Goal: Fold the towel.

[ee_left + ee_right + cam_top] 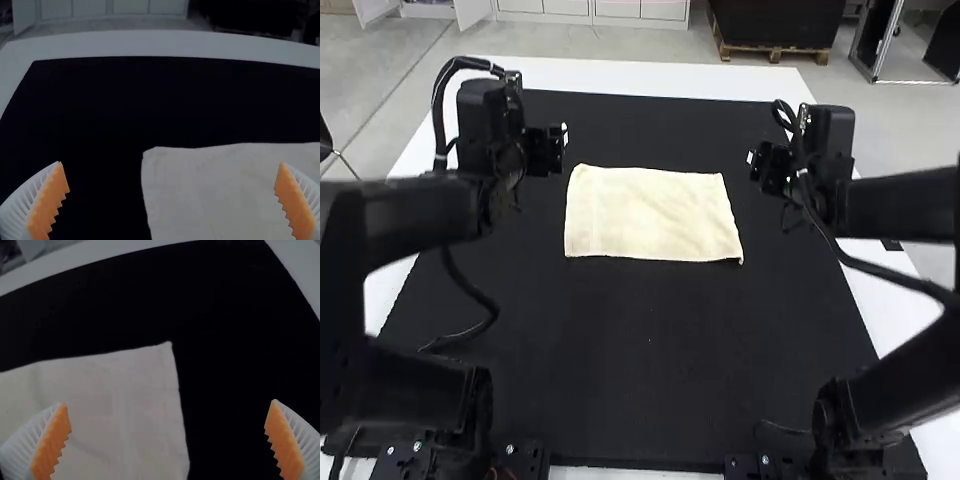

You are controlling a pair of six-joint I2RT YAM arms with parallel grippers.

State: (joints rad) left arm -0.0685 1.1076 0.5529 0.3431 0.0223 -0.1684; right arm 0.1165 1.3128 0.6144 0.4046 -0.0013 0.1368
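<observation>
High view: the towel (650, 213) lies flat, left end effector (562, 135) at its ten o'clock, right end effector (752, 158) at two, both wide open and empty, and uneven pulling could wrinkle it.

One table (640, 76) is supporting one black mat (620, 350), with 12 o'clock pointing to the far edge. One towel (652, 213) is lying toward 12 o'clock from the mat's centre. Two arms are standing: one left arm (410, 215) at 9 o'clock, one right arm (905, 210) at 3 o'clock. Two grippers are flanking the towel: the left gripper (563, 137) at 10 o'clock, the right gripper (751, 157) at 2 o'clock. Four white fingers (22, 200) are carrying four orange pads (50, 202), two per gripper.
</observation>
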